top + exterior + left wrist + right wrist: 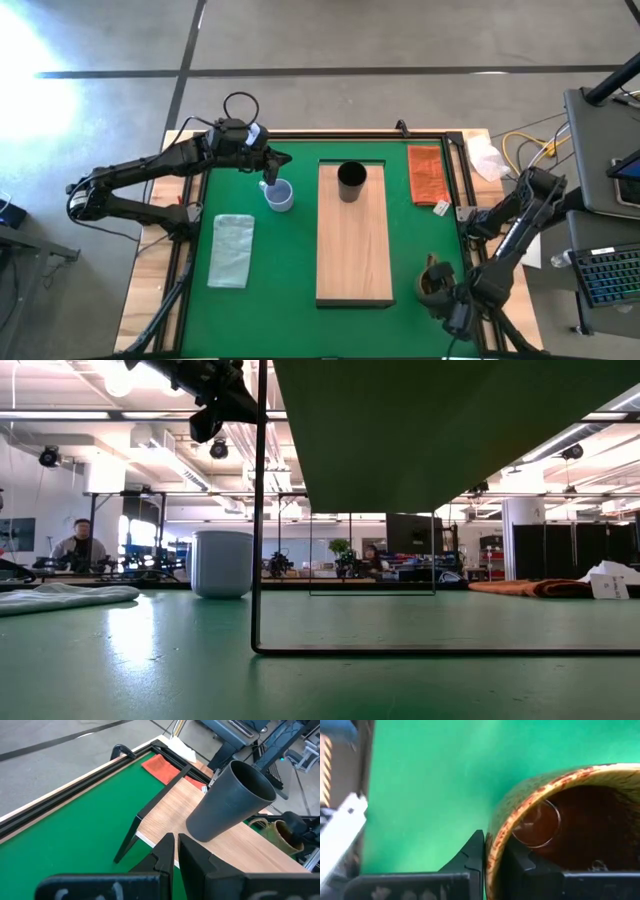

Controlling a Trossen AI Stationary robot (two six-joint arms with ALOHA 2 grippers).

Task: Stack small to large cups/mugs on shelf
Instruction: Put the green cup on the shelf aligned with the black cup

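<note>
Three cups are counted: black tumbler (351, 181) on the shelf (353, 255); white mug (279, 195) below the left gripper (275, 161), pressed together; brown mug (434, 281), rim pinched by the right gripper (492, 851).

Black tumbler (351, 181) on board's (354, 262) far end

Bright overhead light, floor glare, blurry close-ups

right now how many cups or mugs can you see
3: the black tumbler stands on the far end of the shelf; the pale mug sits on the mat left of it; the brown mug is in the right hand near the shelf's front right corner.
</note>
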